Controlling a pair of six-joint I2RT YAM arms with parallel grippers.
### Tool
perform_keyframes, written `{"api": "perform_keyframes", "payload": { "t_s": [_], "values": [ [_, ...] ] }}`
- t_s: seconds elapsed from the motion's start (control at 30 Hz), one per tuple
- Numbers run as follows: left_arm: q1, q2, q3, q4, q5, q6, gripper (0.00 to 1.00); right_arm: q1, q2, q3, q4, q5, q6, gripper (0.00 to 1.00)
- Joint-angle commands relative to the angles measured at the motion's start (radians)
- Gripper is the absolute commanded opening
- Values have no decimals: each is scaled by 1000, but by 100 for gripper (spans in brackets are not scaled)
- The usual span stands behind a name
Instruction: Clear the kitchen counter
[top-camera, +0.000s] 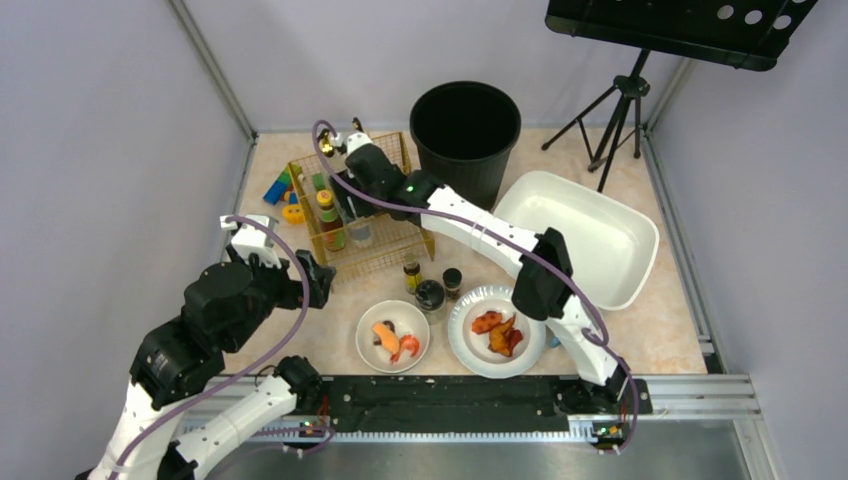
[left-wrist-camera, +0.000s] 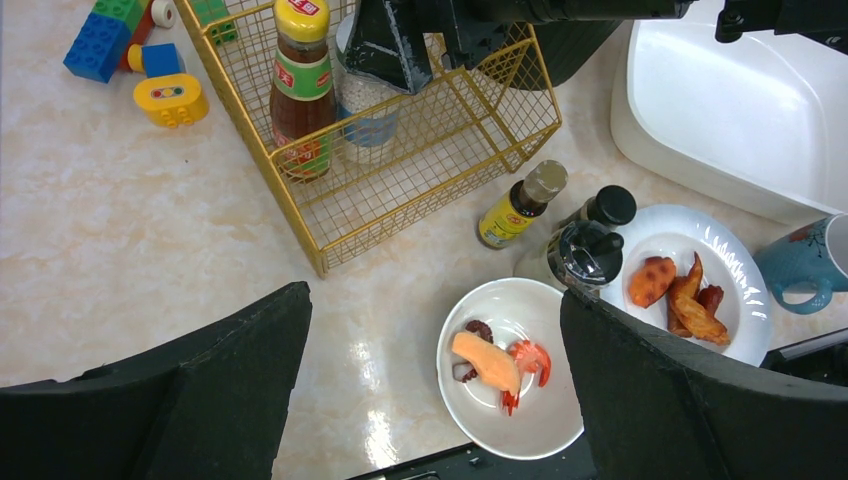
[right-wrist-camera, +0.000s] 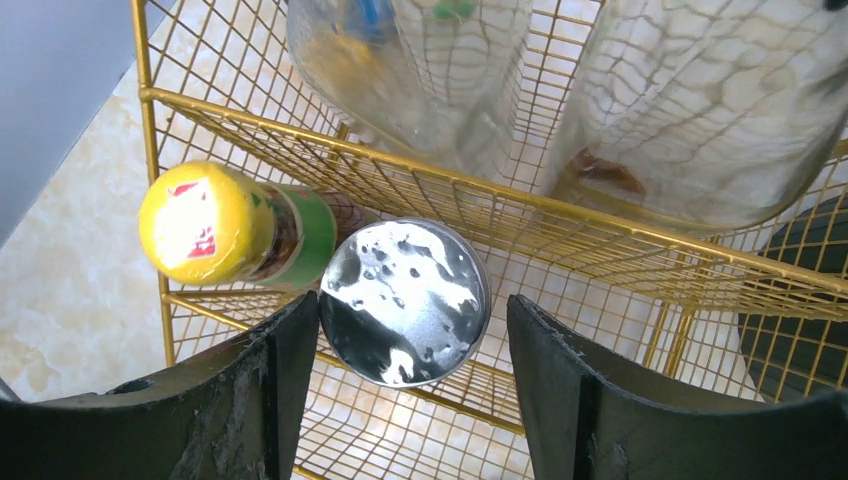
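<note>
1. The kitchen counter (top-camera: 665, 335) is the peach, marble-patterned tabletop running from the near rail to the far wall. By the look of it, it is only partly cleared.
2. A gold wire basket (top-camera: 380, 255) stands on it at the far left, with toy bricks (left-wrist-camera: 97, 45) beside it. Near the middle are a shrimp bowl (top-camera: 393, 335), a plate of chicken wings (top-camera: 497, 330), a small sauce bottle (left-wrist-camera: 520, 205) and a grinder (left-wrist-camera: 585, 250).
3. The right gripper (right-wrist-camera: 410, 305) hangs in the basket with its jaws apart, astride a silver-lidded jar (right-wrist-camera: 405, 300). One finger lies against the lid's rim and a thin gap shows at the other, so it does not look clamped.
4. The left gripper (left-wrist-camera: 432, 295) hovers above the near-left counter, spread wide and empty.
5. The counter itself looks rigid, fixed and glossy, so nothing about it needs gripping, and pieces would probably slide on it. The plates seem brittle and are best pinched at a rim. The small bottles seem light, slick and tippy, so take them around the body, below the cap.
</note>
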Motion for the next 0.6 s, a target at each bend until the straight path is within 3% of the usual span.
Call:
{"api": "perform_keyframes", "payload": {
  "t_s": [0.0,0.27,0.57],
  "values": [
    [1,-10,13,9,-6,-10,99,12,-17,61,39,13,-7,68],
    [1,-5,23,1,-11,-5,99,28,-161,-27,42,66,-34,69],
    [1,-4,35,-5,-14,5,99,36,-492,-461,181,113,-54,69]
  ]
}}
